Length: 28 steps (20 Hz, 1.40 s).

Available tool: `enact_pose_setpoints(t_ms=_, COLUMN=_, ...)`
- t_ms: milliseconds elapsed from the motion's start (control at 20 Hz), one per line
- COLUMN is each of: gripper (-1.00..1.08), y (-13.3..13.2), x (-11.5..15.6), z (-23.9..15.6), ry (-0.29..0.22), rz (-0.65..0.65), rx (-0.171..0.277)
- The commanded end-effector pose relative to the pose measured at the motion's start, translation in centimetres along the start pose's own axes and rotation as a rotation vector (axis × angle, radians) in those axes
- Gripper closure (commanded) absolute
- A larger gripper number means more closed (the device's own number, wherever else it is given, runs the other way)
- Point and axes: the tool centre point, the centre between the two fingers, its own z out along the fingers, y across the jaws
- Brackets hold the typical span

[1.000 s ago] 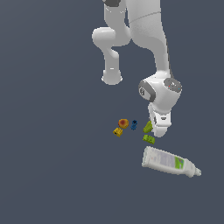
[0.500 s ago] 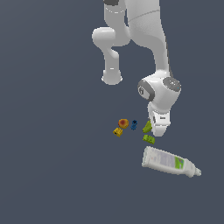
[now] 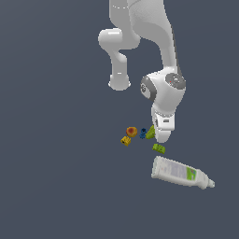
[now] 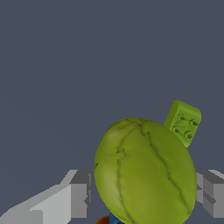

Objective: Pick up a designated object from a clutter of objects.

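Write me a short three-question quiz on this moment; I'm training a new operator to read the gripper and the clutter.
1. True or false: the white bottle stands upright.
2. In the wrist view, what sits between the fingers?
A. green brick
B. lime-green lump
C. yellow block
3. Fill in: the orange round piece lies on the exterior view's ____ of the gripper.

Key
1. False; it lies on its side.
2. B. Whether the fingers touch it cannot be told.
3. Left.

Exterior view stands far off; wrist view looks close (both show green brick (image 3: pixel 158 148)).
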Motion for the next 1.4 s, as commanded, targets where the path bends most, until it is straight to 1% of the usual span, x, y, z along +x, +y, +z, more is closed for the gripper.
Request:
enact_pose_setpoints(t_ms=0, gripper=1.08, y=0.2, x=-1.7, z=-1.6, ry=0.001, rz=0.000, rx=-0.002)
enact_pose_setpoints(t_ms=500, gripper=1.08, y=1.2, x=-10.1, z=-9.1, ry=0.004, rz=0.000, rx=-0.002)
enact_pose_setpoints(t_ms=1350, gripper=1.08, y=3.3, x=-26.5, z=-23.9, ry=0.006, rz=0.000, rx=-0.002)
